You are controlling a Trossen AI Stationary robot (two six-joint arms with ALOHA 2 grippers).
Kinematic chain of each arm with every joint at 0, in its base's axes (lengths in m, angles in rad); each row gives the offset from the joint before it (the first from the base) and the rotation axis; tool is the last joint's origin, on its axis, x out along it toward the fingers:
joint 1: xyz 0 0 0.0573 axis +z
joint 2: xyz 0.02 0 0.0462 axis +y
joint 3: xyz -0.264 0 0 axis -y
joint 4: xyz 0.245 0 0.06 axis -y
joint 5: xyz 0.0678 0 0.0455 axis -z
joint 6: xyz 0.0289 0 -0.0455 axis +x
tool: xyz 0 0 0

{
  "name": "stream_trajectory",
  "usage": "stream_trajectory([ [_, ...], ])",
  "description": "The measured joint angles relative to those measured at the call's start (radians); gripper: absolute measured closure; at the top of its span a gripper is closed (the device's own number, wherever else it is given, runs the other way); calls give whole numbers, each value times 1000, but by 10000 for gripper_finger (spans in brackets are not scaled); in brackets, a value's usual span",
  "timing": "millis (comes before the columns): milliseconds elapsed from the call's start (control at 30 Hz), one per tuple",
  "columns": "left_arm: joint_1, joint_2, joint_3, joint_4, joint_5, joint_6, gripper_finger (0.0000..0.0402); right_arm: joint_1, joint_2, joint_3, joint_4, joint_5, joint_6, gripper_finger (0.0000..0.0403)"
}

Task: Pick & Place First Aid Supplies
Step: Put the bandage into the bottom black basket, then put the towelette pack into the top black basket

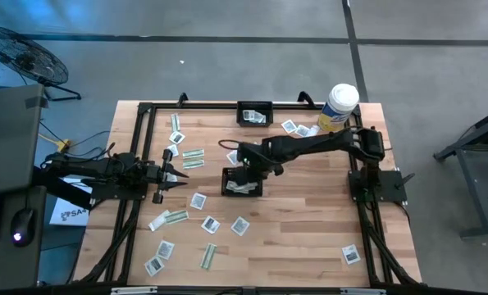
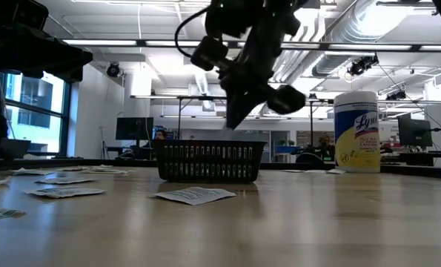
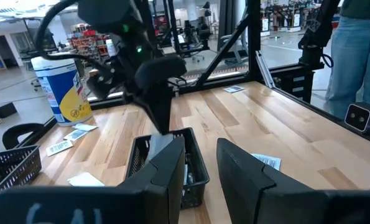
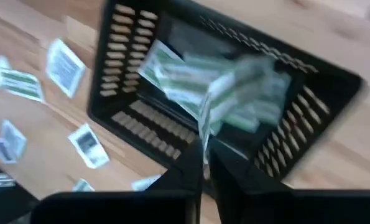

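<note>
A green-and-white strip (image 4: 204, 109) is being pinched between the nearly closed fingers of the right gripper (image 1: 245, 174), directly above the central basket (image 1: 230, 185), in which more strips (image 4: 191, 74) are lying. The left gripper (image 1: 175, 174) is being held open near the table's left side. Packets (image 1: 210, 224) are lying scattered across the table (image 1: 309, 238).

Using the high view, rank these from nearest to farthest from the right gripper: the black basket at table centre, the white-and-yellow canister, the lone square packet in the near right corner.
1. Black basket at table centre, directly under the right gripper.
2. White-and-yellow canister, far right corner.
3. Lone square packet, near right corner.
</note>
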Motion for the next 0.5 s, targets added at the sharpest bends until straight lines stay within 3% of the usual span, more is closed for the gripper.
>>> stream_trajectory([
  [333,0,0,0,0,0,0,309,-27,-2,-50,283,2,-144,298],
  [500,0,0,0,0,0,0,309,66,-28,-49,322,41,-263,271],
])
